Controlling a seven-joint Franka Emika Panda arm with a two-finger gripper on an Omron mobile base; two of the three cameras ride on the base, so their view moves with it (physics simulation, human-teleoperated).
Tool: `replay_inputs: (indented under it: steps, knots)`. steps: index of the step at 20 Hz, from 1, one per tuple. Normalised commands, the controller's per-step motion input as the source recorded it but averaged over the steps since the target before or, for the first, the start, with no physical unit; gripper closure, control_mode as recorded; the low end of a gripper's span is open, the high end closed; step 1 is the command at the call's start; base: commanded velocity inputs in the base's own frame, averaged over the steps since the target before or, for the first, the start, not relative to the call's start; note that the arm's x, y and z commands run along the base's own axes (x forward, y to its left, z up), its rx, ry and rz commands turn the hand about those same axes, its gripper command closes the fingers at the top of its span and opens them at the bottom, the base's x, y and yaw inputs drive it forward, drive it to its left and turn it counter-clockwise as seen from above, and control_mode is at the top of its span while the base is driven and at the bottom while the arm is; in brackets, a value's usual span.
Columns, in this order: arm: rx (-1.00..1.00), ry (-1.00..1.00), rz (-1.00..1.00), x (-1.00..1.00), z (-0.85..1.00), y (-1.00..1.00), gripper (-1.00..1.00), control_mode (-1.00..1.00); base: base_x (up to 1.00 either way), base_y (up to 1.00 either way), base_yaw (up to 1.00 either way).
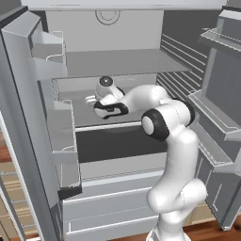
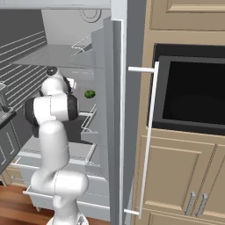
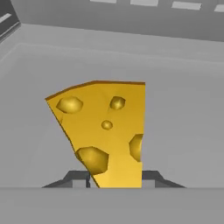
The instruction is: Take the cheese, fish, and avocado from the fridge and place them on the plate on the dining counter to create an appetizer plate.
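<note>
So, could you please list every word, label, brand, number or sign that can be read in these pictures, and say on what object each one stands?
There is no readable text in any view.
The cheese shows holes on its face, no label.
The fridge has a round ring mark on its back wall, without letters or numbers.
The avocado and the beige cabinets carry no writing.
</note>
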Motion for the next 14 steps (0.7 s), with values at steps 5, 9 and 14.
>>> replay_inputs:
  steps: [5,9,14]
  knots:
    - [0.02,-0.09,0.0,-0.82,0.09,0.0,1.0,-1.0,0.0,0.0,0.0]
    - [0.12,0.0,0.0,-1.0,0.37,-0.06,1.0,-1.0,0.0,0.0,0.0]
    - [0.23,0.0,-0.01,-1.0,0.83,-0.23,1.0,-1.0,0.0,0.0,0.0]
